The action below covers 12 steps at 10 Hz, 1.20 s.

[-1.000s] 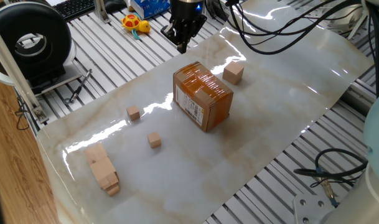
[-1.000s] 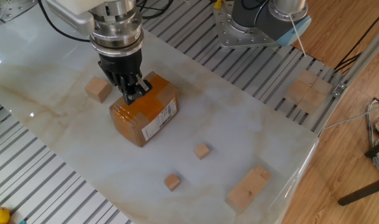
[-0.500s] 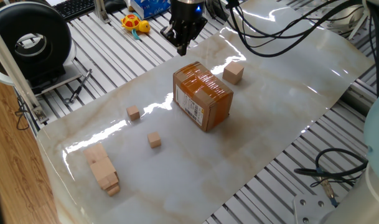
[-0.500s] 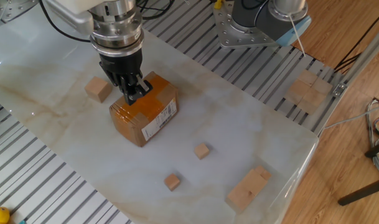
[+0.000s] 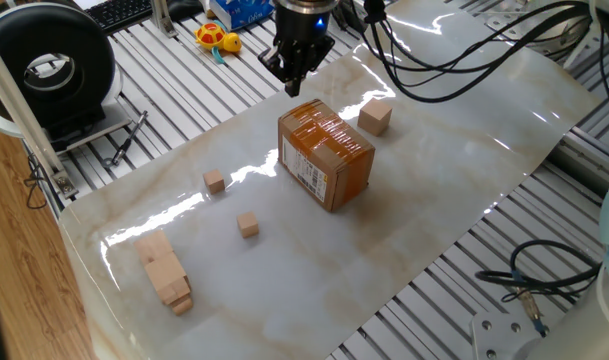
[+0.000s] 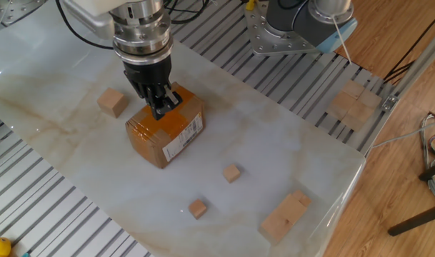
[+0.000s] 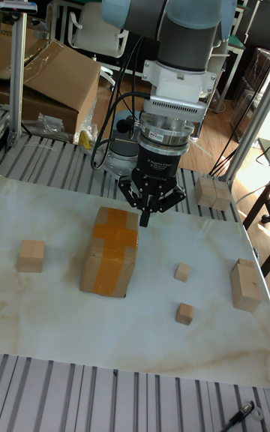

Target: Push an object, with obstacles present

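Two small light-tan cubes lie on the marble sheet, and I cannot tell which one is the object. One small cube [image 5: 247, 225] [image 6: 232, 173] [image 7: 182, 272] lies nearer the robot base. The other small cube [image 5: 215, 181] [image 6: 197, 208] [image 7: 184, 313] lies farther out. My gripper [image 5: 295, 88] [image 6: 160, 111] [image 7: 145, 220] points down with its fingers together and holds nothing. It hangs above the top edge of the taped cardboard box [image 5: 326, 158] [image 6: 165, 132] [image 7: 109, 250], well away from both small cubes.
A bigger wooden cube [image 5: 375, 118] [image 6: 112, 102] [image 7: 31, 255] sits beyond the box. Long stacked blocks [image 5: 164, 270] [image 6: 285, 214] [image 7: 245, 283] stand near the sheet's end. More blocks [image 6: 353, 103] rest off the sheet on the slatted frame. Cables and a yellow toy [image 5: 217, 40] lie around the edges.
The gripper has shifted a little sideways over the box's top edge. The box, cubes and blocks have not moved.
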Tool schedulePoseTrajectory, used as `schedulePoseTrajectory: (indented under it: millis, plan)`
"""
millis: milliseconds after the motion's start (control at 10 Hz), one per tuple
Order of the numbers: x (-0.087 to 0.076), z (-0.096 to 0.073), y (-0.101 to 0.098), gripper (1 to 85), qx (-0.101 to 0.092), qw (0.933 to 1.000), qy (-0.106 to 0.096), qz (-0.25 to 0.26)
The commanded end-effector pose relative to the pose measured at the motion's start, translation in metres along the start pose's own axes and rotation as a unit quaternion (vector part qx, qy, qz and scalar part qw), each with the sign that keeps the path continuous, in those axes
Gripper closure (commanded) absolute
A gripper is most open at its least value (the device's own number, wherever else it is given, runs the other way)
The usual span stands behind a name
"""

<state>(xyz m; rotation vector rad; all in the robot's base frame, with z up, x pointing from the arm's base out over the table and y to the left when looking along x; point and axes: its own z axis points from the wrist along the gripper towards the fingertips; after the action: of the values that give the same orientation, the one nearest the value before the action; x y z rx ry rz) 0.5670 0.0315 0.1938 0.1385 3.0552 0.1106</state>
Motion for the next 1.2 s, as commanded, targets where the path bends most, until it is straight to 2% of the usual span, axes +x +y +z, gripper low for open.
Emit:
schedulePoseTrajectory:
  millis: [0,500,600,700,900,1000,1100]
  plan:
    - [0.003,-0.002,0.001,84.3,-0.003,1.0000,0.002,-0.001]
    - [0.008,-0.002,-0.004,84.3,0.006,0.9998,0.012,-0.012]
    - [0.011,-0.002,0.007,84.3,-0.016,0.9994,0.017,-0.024]
    - [0.001,-0.002,0.010,84.3,-0.022,0.9989,-0.002,-0.042]
    - [-0.009,-0.004,0.027,84.3,-0.055,0.9978,-0.022,-0.029]
    - [-0.001,0.003,0.044,84.3,-0.051,0.9985,-0.013,-0.010]
    - [0.009,0.011,0.057,84.3,-0.043,0.9990,-0.014,-0.003]
